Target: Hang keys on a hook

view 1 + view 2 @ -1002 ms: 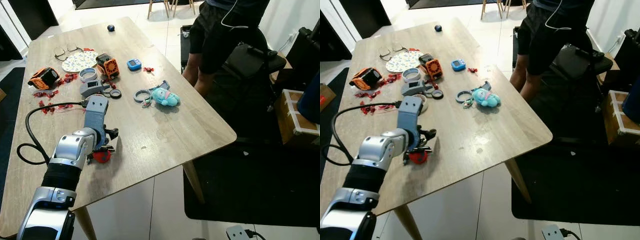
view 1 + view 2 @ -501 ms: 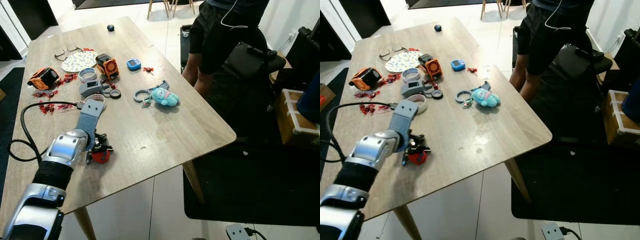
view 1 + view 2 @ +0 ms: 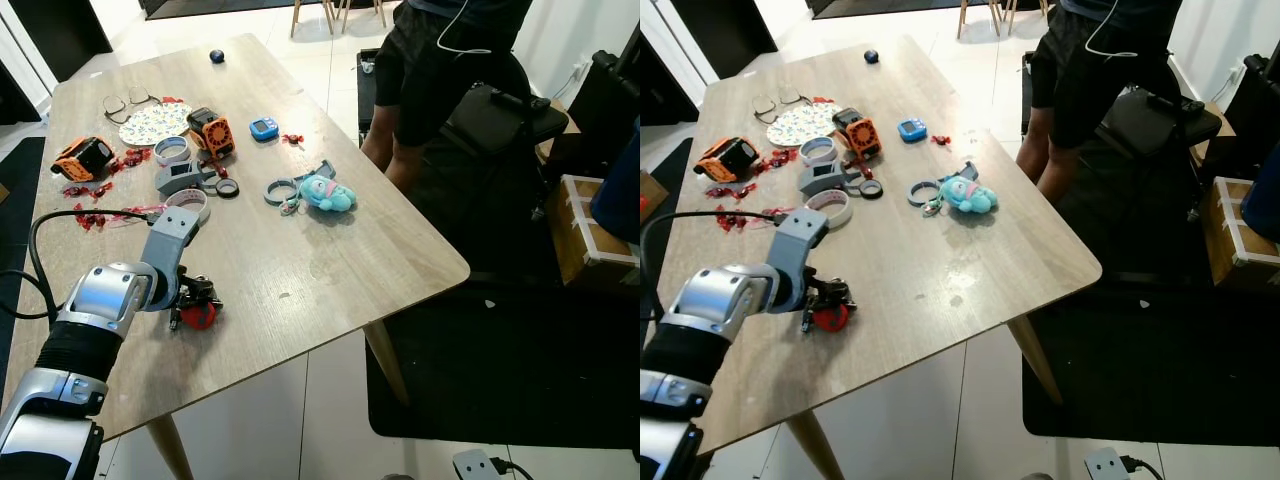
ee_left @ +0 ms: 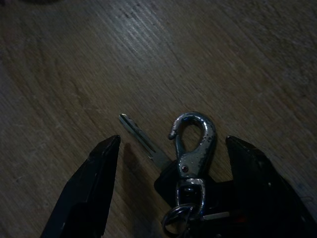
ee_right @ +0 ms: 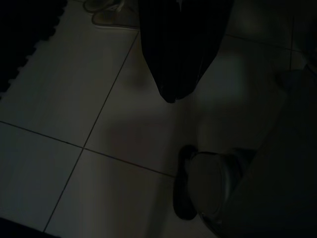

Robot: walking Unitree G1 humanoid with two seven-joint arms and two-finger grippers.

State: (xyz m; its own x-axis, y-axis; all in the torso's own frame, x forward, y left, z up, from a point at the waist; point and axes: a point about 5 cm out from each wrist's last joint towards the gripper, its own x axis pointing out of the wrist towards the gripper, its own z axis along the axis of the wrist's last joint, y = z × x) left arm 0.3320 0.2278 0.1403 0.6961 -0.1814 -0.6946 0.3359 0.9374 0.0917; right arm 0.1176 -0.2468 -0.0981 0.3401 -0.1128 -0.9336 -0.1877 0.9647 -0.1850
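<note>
A long wooden table (image 3: 300, 250) carries scattered clutter, and a person (image 3: 440, 70) in dark clothes stands at its far right edge. The left gripper (image 3: 195, 300) reaches low over the near part of the table, its fingers (image 4: 86, 193) spread to either side of the keys (image 4: 190, 163). The keys lie flat on the wood with a red fob, a metal clip and one bare key blade. The right gripper (image 5: 173, 49) hangs in shadow above floor tiles, fingers pressed together

Bright sharp eyes, dim wrists
</note>
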